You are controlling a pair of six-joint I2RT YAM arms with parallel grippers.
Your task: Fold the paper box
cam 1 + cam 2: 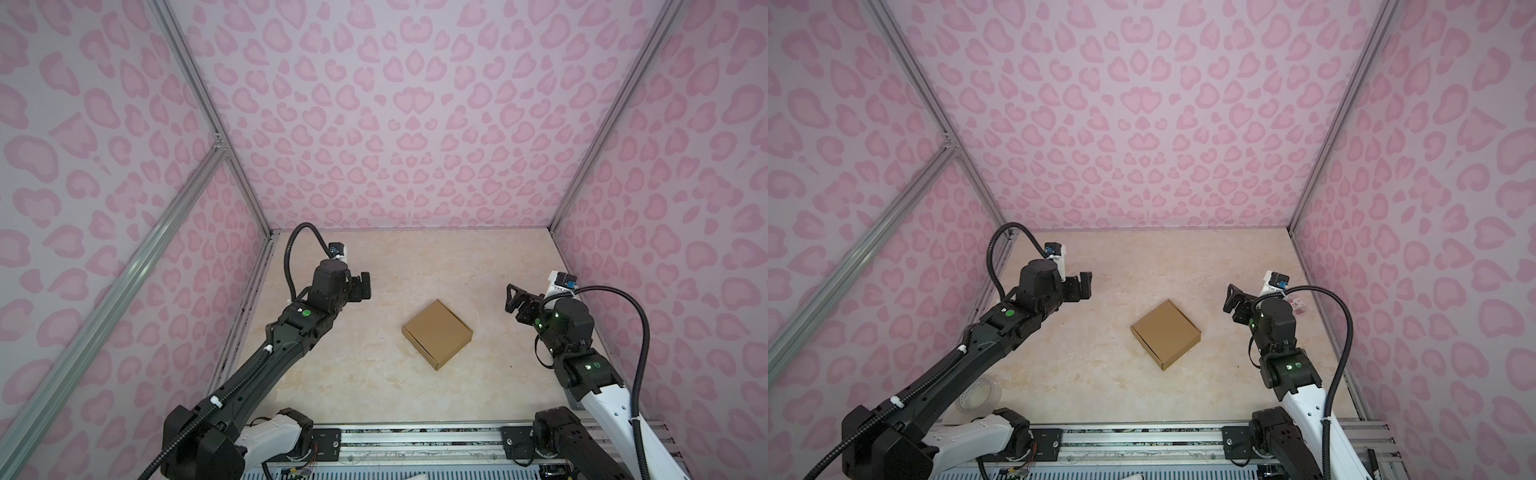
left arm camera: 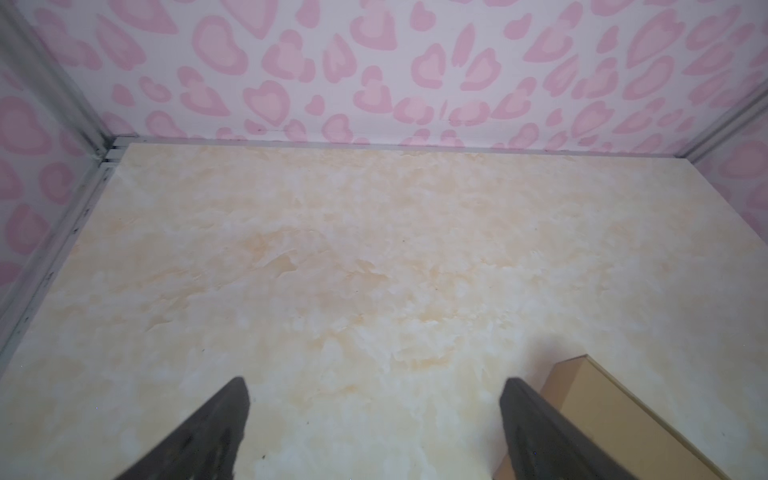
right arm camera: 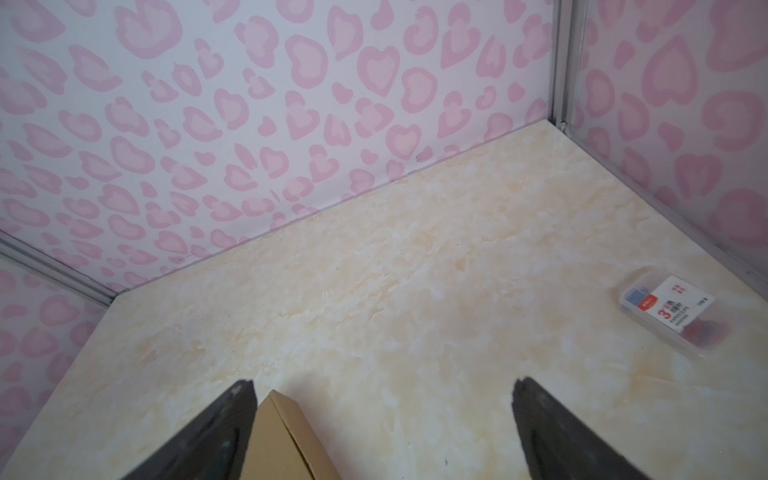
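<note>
Closest to the lens in both top views is the metal rail (image 1: 415,440) that carries the arm bases. Beyond it the paper box (image 1: 437,334) lies flat and closed near the middle of the table (image 1: 353,386), turned corner-on. The left pincer (image 1: 360,287) and right pincer (image 1: 517,301) hang to either side of it, both spread open, empty and well apart from the cardboard. The folding looks finished. The likeliest upset is a lid that is not fully tucked and lifts again, or an arm clipping a box corner as it pulls back. A clear roll of tape (image 1: 973,397) sits under the left arm, and a low elbow could knock it. A small labelled packet (image 1: 1298,305) lies behind the right wrist, near the side wall (image 1: 1391,291), so room there is tight.

From the left wrist, the left pincer (image 2: 374,380) has wide jaws with only bare table between them. One box edge (image 2: 602,399) sits just outside one finger. Open table runs ahead to the back wall (image 2: 374,62).

From the right wrist, the right pincer (image 3: 384,381) is equally wide and empty. A box corner (image 3: 282,432) shows just inside one finger, so any closing or sideways sweep here could push the box. The packet (image 3: 669,311) lies clear of the jaws beside the wall frame. The middle of the view is free.
</note>
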